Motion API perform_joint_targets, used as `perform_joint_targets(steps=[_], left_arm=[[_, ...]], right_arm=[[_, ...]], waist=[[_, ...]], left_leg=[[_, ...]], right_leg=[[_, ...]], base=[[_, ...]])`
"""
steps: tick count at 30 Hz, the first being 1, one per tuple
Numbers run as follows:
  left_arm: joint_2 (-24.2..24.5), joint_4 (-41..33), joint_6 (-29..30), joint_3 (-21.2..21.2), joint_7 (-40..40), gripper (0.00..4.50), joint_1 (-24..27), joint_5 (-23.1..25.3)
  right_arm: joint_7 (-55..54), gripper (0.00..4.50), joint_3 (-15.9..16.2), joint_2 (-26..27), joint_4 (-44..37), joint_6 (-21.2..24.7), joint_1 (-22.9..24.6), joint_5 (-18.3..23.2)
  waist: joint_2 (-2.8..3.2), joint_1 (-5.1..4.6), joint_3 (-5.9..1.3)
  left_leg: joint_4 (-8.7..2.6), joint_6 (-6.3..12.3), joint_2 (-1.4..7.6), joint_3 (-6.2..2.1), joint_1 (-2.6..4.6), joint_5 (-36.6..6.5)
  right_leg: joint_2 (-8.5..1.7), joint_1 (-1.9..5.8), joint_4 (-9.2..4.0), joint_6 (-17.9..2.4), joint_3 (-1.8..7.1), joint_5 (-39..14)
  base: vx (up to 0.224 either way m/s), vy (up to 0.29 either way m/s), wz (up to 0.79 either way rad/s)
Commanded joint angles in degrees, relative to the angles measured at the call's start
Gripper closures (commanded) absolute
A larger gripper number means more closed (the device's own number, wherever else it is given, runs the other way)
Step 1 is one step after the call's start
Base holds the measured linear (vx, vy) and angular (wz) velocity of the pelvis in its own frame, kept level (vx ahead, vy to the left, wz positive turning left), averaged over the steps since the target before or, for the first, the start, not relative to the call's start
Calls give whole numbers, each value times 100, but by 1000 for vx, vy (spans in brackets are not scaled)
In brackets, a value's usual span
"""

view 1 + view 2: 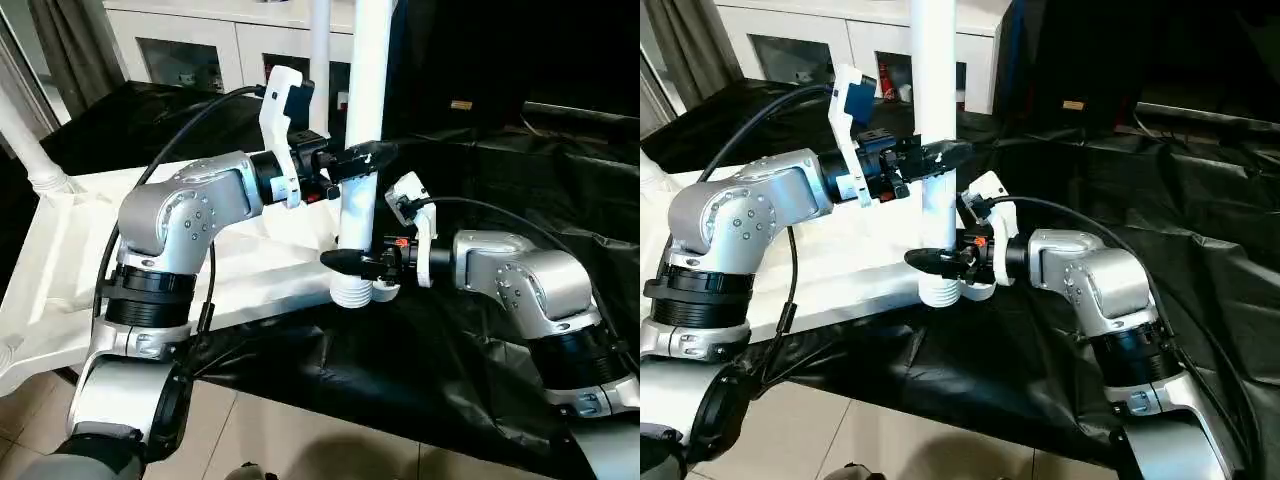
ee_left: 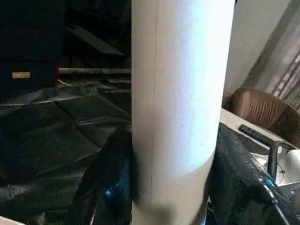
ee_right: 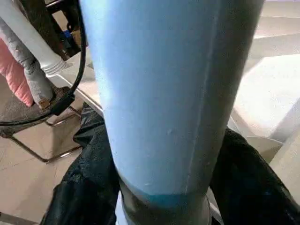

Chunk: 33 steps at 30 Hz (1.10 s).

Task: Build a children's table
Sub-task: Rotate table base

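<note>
- White tube leg standing upright in the middle of the frame, over the table top's near corner.
- Left gripper clamped on leg, up high.
- Right gripper wrapped around leg's low end.

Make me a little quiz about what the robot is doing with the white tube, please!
1. True or false: the tube leg stands upright.
2. Which gripper holds the leg higher up? A) the left gripper B) the right gripper
3. Fill in the missing word: the leg's ribbed bottom end sits at a corner of the white ____.

Key
1. True. It rises straight up between both grippers.
2. A. The left gripper clasps the leg at its middle; the right gripper grips it low down, just above the ribbed end.
3. Tabletop. It lies flat on the black sheet, with another leg already standing at its far corner.
</note>
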Motion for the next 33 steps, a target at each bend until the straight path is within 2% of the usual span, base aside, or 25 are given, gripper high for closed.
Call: perform_joint_targets(steps=[1,4,9,11,13,14,15,18,19,22,23,25,26,27,28,29,30,32,33], left_arm=[[24,-31,23,-9,-66,269,-124,-39],[28,-18,27,6,-50,269,-114,-39],[15,-8,-19,27,2,269,-62,-12],[-5,1,-29,60,55,199,-58,-11],[-63,76,-24,183,211,199,-81,-35],[-97,120,-66,256,298,197,-91,-36],[-126,142,-130,308,347,178,-86,-36],[-191,135,-353,382,438,155,-42,2],[-247,118,-476,458,459,155,9,-32],[-315,95,-630,540,595,155,108,10],[-275,145,-626,467,643,155,169,130],[-260,154,-624,441,645,155,182,160],[-144,192,-662,236,607,155,248,370],[98,254,-793,-223,479,155,360,778],[324,306,-941,-659,347,155,466,1158],[443,333,-1025,-892,274,155,525,1362],[639,413,-1183,-1317,106,155,634,1685],[835,656,-1504,-1910,-152,155,788,2145],[858,733,-1581,-2023,-207,155,815,2233]], right_arm=[[-65,230,-102,-16,106,37,-54,6],[-86,252,-121,-13,134,30,-60,14],[-114,257,-155,4,167,2,-61,-7],[-128,258,-166,11,169,-8,-59,-5],[-163,258,-190,34,168,-44,-47,6],[-205,258,-215,58,175,-84,-38,3],[-264,259,-256,97,190,-140,-29,-3],[-466,259,-397,220,270,-311,-30,-33],[-660,259,-531,321,344,-450,-39,-54],[-1109,259,-857,529,518,-701,-73,-63],[-1451,259,-1055,659,621,-985,-81,-117],[-1508,259,-1092,681,641,-1016,-84,-117],[-1673,259,-1177,724,706,-1128,-91,-149],[-1863,259,-1210,727,801,-1234,-86,-252],[-2020,259,-1227,722,883,-1337,-76,-352],[-2101,259,-1232,718,926,-1398,-66,-409],[-2255,259,-1214,687,1021,-1525,-37,-574],[-2450,259,-1201,647,1142,-1685,33,-799],[-2483,259,-1198,638,1155,-1709,52,-839]], waist=[[-64,15,-469],[-61,14,-472],[-60,11,-469],[-58,14,-472],[-62,9,-471],[-27,15,-471],[-41,8,-470],[-48,9,-477],[-24,2,-476],[-35,-2,-486],[-36,0,-488],[-37,-13,-484],[-25,-9,-478],[-6,-10,-480],[-7,-24,-480],[4,-27,-469],[-2,-39,-471],[19,-35,-477],[16,-35,-478]], left_leg=[[-340,114,231,-90,104,-411],[-338,114,232,-88,107,-410],[-338,109,229,-87,104,-422],[-339,105,233,-90,105,-419],[-335,100,230,-86,100,-415],[-333,90,227,-90,103,-429],[-334,90,223,-85,100,-446],[-340,64,230,-96,104,-442],[-338,50,232,-94,100,-446],[-340,52,225,-92,104,-405],[-341,54,233,-92,110,-390],[-343,48,221,-84,107,-424],[-349,49,223,-87,115,-427],[-353,39,229,-92,121,-452],[-361,32,236,-96,126,-481],[-379,-8,241,-106,133,-535],[-375,-50,229,-93,130,-527],[-379,-138,228,-95,133,-491],[-377,-143,226,-92,138,-502]], right_leg=[[-420,340,-372,-1278,239,-315],[-420,338,-371,-1280,240,-316],[-420,340,-373,-1284,240,-306],[-423,340,-371,-1279,241,-320],[-424,343,-373,-1289,241,-294],[-423,337,-373,-1294,239,-324],[-419,338,-385,-1291,238,-334],[-421,342,-380,-1293,233,-302],[-424,330,-385,-1294,239,-276],[-417,339,-366,-1323,232,-178],[-424,330,-362,-1315,235,-164],[-417,332,-372,-1300,231,-230],[-411,327,-380,-1260,233,-277],[-406,317,-379,-1228,232,-325],[-401,304,-384,-1116,236,-421],[-404,291,-406,-1015,235,-584],[-397,299,-393,-1010,239,-578],[-404,288,-403,-977,244,-546],[-399,284,-410,-962,247,-538]], base=[[0,0,0],[0,0,0],[0,0,0],[0,0,0],[0,0,0],[0,0,0],[0,0,0],[0,0,0],[0,0,0],[0,0,0],[0,0,0],[0,0,0],[0,0,0],[0,0,0],[0,0,0],[0,0,0],[0,0,0],[0,0,0],[0,0,0]])
